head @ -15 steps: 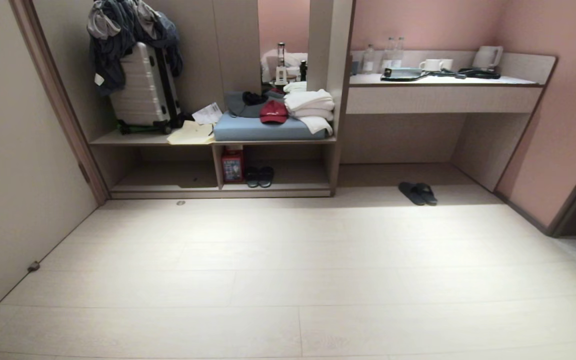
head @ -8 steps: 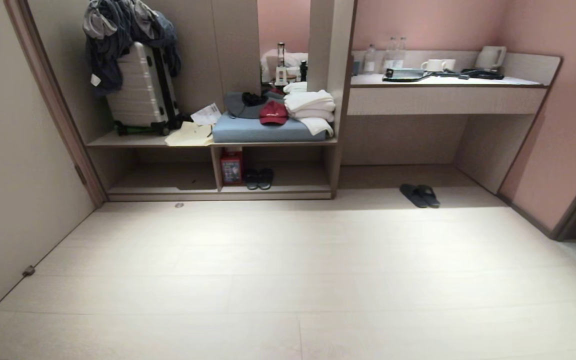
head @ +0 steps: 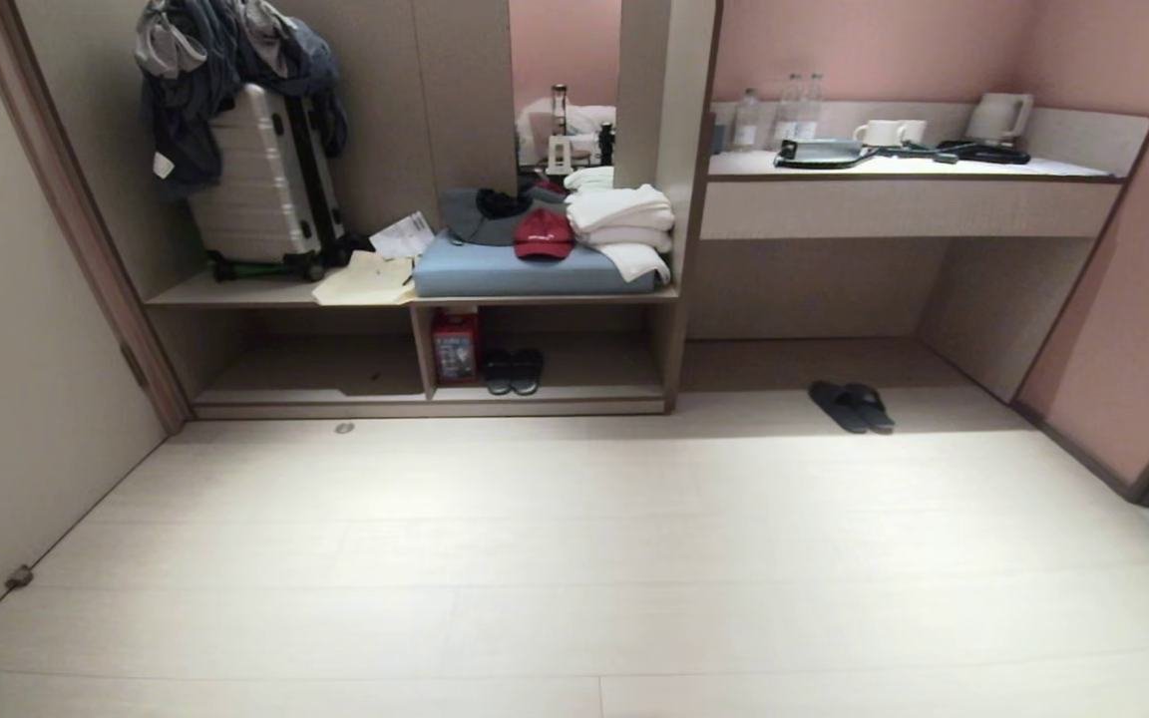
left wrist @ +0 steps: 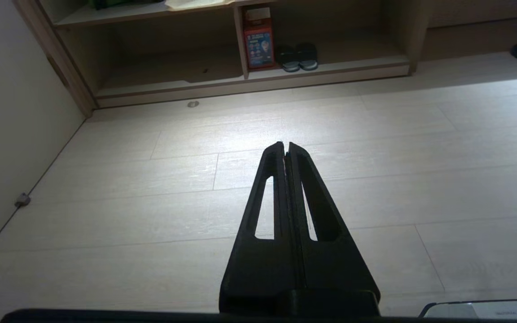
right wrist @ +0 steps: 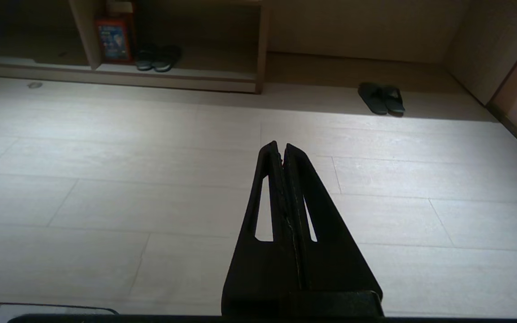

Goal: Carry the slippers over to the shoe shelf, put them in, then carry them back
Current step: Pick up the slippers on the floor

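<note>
Charcoal slippers (head: 852, 406) lie as 1 pair side by side on the pale plank floor (head: 574, 558), toes angled toward the back wall, just in front of the recess under the long desk counter (head: 894, 194) and near the floor's right-hand edge. From there I look left to the shoe shelf (head: 574, 374), the low cubby with an upright divider (head: 422, 349); on its base board, close to the divider, I see a red box (head: 455, 346) and another dark pair of shoes (head: 513, 370) touching each other. Above it, the bench board carries a blue cushion (head: 525, 269), a red cap (head: 545, 235), folded white towels (head: 619, 214) and a pale suitcase (head: 260, 184). My left gripper (left wrist: 285, 144) hangs over bare floor, fingers clenched together on nothing; my right gripper (right wrist: 281, 144) is likewise pressed closed and empty, well apart from the slippers.
</note>
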